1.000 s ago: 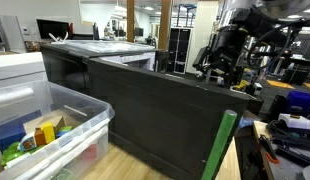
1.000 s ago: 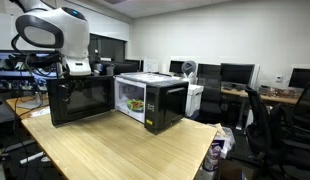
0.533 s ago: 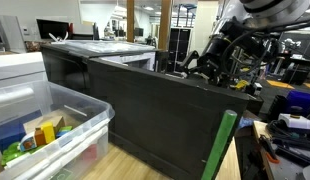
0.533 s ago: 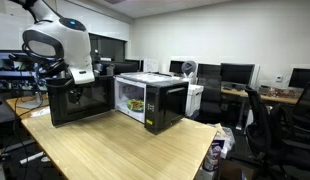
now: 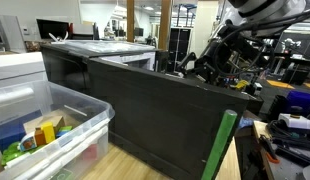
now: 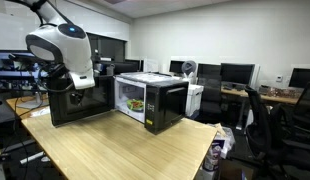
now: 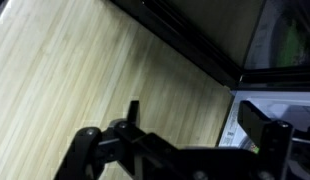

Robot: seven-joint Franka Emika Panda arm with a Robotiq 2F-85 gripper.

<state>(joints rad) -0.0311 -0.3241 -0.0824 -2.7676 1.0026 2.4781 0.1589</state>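
One microwave stands on a light wooden table [image 6: 125, 145]: its black open door at the left and beside it the lit cavity showing food. My gripper [image 6: 83, 93] hangs just in front of the microwave's open black door, below the white wrist. From behind the dark casing [image 5: 155, 110] in an exterior view, the gripper [image 5: 208, 68] shows past its far edge. In the wrist view the gripper [image 7: 200, 125] is open over the table top [image 7: 85, 70], nothing between its fingers [image 7: 133, 110], with a microwave's dark lower edge [image 7: 205, 35] above.
A clear plastic bin [image 5: 55, 125] with coloured items sits close to the camera, and a green post [image 5: 221, 145] stands by the casing corner. Office chairs [image 6: 263, 120], desks and monitors [image 6: 235, 73] fill the room beyond the table's edge.
The arm has come down and moved in toward the open door of the black microwave. The jaws have stayed open and nothing else has moved.
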